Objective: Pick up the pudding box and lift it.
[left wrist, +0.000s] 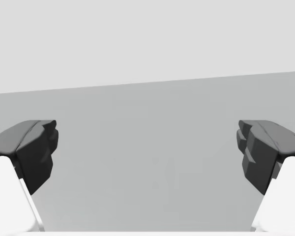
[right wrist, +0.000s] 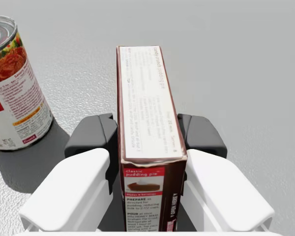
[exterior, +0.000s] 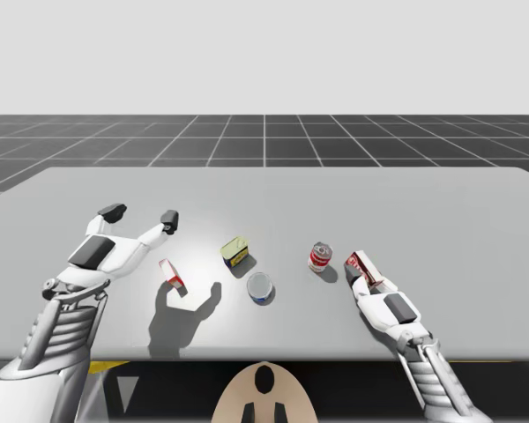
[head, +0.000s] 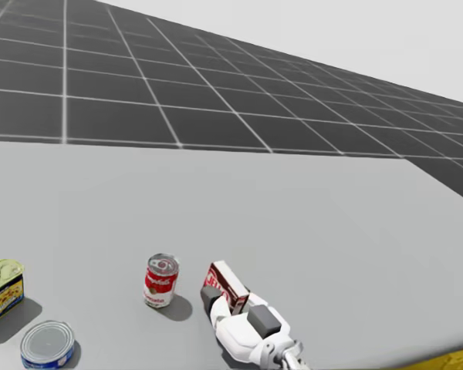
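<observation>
right hand (right wrist: 147, 135) gripping pudding box (right wrist: 147, 118)

This was a simulator's bare test scene, not any real room. A plain grey matte table (exterior: 423, 203) had a dark floor ruled with a pale grid (exterior: 264, 137) beyond it and a featureless pale backdrop (exterior: 264, 53) above. Loose groceries sat on the table: a red-and-white cylindrical can (exterior: 321, 256), a yellow rectangular tin (exterior: 235, 252), a blue-sided round can (exterior: 260, 287) and a brown-and-red cardboard pudding box (right wrist: 145, 108).

Just right of tall can (exterior: 321, 256), pudding box (exterior: 361, 263).
</observation>
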